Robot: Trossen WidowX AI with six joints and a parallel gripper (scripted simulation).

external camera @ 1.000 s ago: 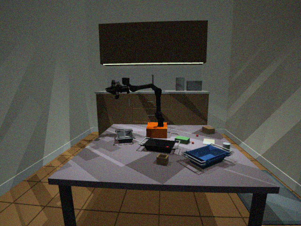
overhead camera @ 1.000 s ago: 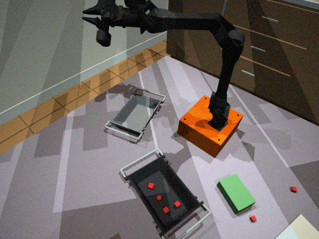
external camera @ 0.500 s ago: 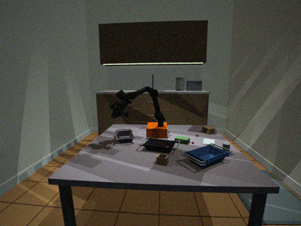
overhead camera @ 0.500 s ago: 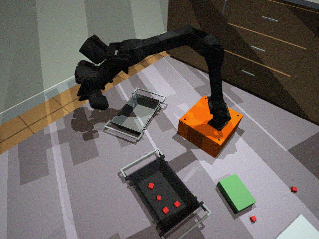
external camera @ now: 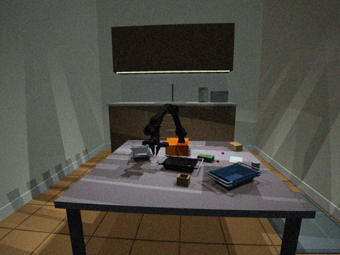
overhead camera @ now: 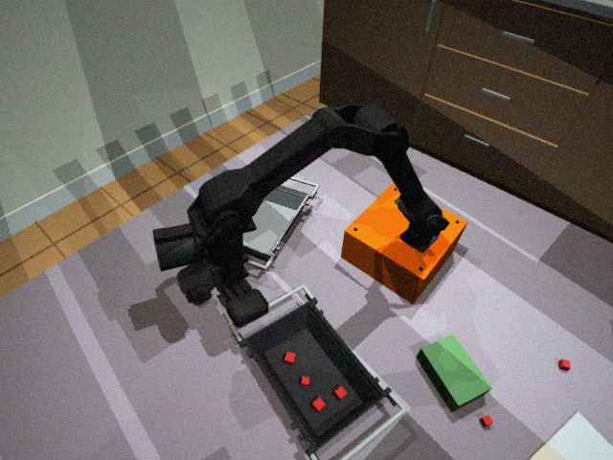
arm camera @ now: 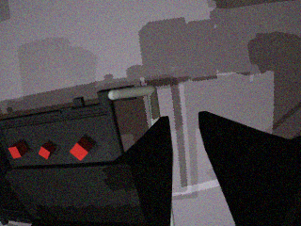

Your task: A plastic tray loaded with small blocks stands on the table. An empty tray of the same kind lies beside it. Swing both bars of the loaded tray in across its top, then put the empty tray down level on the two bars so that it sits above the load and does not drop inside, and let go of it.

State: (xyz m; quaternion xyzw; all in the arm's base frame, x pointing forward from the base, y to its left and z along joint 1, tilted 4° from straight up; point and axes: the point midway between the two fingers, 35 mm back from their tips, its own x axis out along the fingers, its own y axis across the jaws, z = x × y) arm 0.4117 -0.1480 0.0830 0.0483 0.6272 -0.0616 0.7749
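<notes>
The black loaded tray (overhead camera: pixel 341 350) (external camera: pixel 175 167) stands on the table with several red blocks (overhead camera: pixel 289 357) (arm camera: pixel 80 150) on its floor. Its left wire bar (overhead camera: pixel 286 295) (arm camera: pixel 132 92) is swung out over the left end, and its right wire bar (overhead camera: pixel 376 432) (external camera: pixel 202 162) is out over the right end. The grey empty tray (overhead camera: pixel 288 227) (external camera: pixel 141 158) lies behind to the left, partly hidden by the arm in the top view. My gripper (external camera: pixel 155 153) (arm camera: pixel 183 121) points down by the loaded tray's left end, its fingers parted by a narrow gap with nothing between them. The top view hides the fingertips.
The orange base block (overhead camera: pixel 386 218) (external camera: pixel 175 148) stands behind the loaded tray. A green block (overhead camera: pixel 453 368) (external camera: pixel 205 158) lies to its right. A blue tray (external camera: pixel 237 183) and a small brown box (external camera: pixel 183 181) stand nearer the front. Loose red cubes (overhead camera: pixel 564 364) (overhead camera: pixel 487 421) lie at right.
</notes>
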